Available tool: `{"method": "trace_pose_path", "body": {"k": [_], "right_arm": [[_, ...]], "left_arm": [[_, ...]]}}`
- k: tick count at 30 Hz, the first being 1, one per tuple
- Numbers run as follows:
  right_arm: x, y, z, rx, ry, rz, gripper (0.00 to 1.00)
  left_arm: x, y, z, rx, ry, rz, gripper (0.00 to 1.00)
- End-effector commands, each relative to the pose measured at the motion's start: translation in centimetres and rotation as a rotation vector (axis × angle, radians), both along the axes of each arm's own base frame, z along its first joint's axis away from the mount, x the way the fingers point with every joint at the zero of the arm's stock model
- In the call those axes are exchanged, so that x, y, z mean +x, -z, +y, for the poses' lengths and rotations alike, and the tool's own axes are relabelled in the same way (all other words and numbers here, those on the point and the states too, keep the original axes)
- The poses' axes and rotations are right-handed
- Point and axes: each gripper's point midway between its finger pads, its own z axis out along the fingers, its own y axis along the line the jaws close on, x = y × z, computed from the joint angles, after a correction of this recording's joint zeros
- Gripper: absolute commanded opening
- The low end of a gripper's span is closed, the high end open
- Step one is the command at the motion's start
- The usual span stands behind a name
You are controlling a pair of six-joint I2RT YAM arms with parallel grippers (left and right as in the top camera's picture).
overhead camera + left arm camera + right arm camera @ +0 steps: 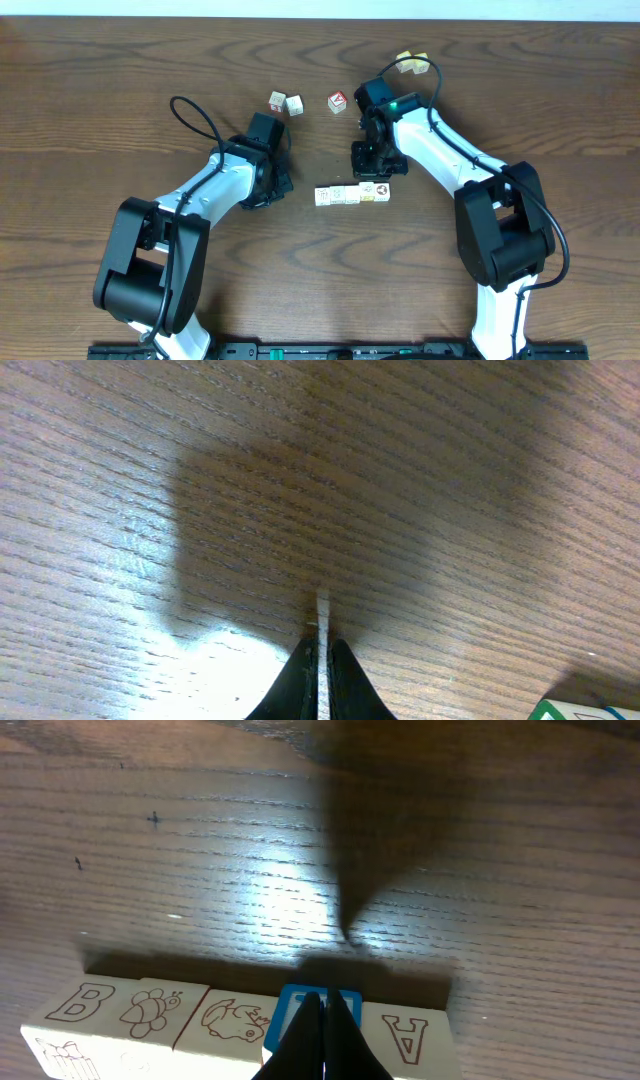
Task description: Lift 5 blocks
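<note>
Five cream blocks [352, 194] lie side by side in a row at the table's middle. The right wrist view shows their tops [230, 1018]: a B, a winged insect, another animal, a blue-framed face and an A. My right gripper [323, 1001] is shut with nothing held, its tips just above or on the blue-framed block [290, 1005]; overhead it [374, 174] stands right behind the row. To the left of the row, my left gripper [279, 188] is shut and empty. Its tips [322, 632] hang over bare wood, and a green-marked block corner [572, 710] shows at the lower right.
Two more pale cubes [285, 102] and a red-topped cube [338, 102] sit behind the row. Two yellow-green cubes [411, 62] lie at the back right, under the right arm's cable. The wooden table [100, 100] is bare elsewhere.
</note>
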Motion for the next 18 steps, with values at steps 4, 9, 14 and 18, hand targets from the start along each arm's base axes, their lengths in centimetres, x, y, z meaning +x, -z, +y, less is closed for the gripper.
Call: {"method": "trace_pose_path", "body": {"k": [4, 9, 14, 18], "right_arm": [[-0.61, 0.65, -0.02, -0.009, 0.008, 0.028, 0.01], [-0.80, 0.60, 0.23, 0.005, 0.006, 0.038, 0.01], [-0.93, 0.58, 0.31, 0.011, 0.006, 0.044, 0.01], [-1.20, 0.59, 0.18, 0.006, 0.007, 0.055, 0.01]], "left_arm": [[-0.27, 0.09, 0.69, 0.030, -0.006, 0.004, 0.07], [-0.28, 0.09, 0.69, 0.030, -0.006, 0.004, 0.07], [-0.27, 0.09, 0.69, 0.030, -0.006, 0.004, 0.07], [-0.27, 0.09, 0.69, 0.030, -0.006, 0.004, 0.07]]}}
